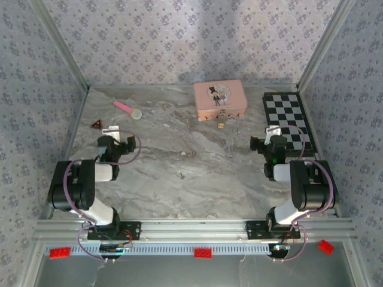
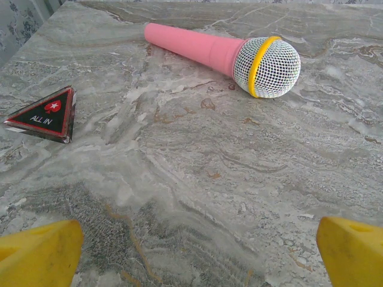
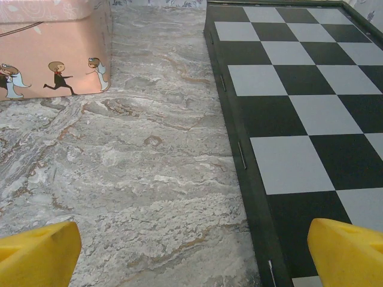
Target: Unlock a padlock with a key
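Both tools are idle and nothing is grasped. The left gripper [image 2: 194,254] has its yellow fingers [image 2: 39,254] spread wide over bare marble near the left edge of the table [image 1: 179,197]. It faces the pink microphone [image 2: 221,54] and the red triangle piece [image 2: 48,113]. The right gripper [image 3: 191,254] is likewise spread and empty, near the right edge beside the chessboard [image 3: 299,119].

The padlock [image 1: 222,124] lies toward the far edge, right of centre, just in front of the pink tin [image 1: 220,100]. We take the key [image 1: 181,175] to be the small dark speck mid-table between the two arms. The overhead view is too coarse to confirm this.

We judge the step in hand to be the first reach, with the task not yet begun. The right arm sits nearer the padlock and should grip the brass body across its flat sides, leaving the shackle and keyhole free. The left arm should take the key by its bow, with the blade projecting. The key is thin and lies flat on marble, so it may skid. The fingers should come down centred, close to the surface, and close slowly.
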Tool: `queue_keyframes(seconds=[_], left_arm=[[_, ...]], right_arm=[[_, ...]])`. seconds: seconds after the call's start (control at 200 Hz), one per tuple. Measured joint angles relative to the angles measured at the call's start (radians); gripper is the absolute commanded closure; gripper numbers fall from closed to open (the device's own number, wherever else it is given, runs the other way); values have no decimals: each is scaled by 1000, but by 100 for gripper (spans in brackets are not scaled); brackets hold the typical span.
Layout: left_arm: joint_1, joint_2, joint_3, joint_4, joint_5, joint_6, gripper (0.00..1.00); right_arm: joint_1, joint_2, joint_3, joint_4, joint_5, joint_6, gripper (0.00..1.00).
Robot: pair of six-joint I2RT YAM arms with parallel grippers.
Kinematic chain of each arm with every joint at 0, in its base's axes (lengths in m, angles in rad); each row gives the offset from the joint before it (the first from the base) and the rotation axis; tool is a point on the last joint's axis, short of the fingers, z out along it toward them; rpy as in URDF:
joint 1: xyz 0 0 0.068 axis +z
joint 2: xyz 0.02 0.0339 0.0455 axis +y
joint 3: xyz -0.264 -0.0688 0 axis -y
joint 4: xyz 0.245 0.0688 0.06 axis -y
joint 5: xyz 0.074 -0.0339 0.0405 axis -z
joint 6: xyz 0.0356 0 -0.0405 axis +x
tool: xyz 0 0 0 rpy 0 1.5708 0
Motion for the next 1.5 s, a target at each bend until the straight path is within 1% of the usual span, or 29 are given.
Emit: queue_keyframes(seconds=[0.715, 0.915, 1.499], left_arm=[[-2, 0, 0, 0, 0, 0, 0], [-2, 0, 0, -2, 0, 0, 0], [-2, 0, 0, -2, 0, 0, 0]], right_arm=[[5, 0, 0, 6, 13, 0, 1], [-14, 0, 0, 5, -21, 0, 1], [-14, 0, 0, 5, -39, 0, 1]])
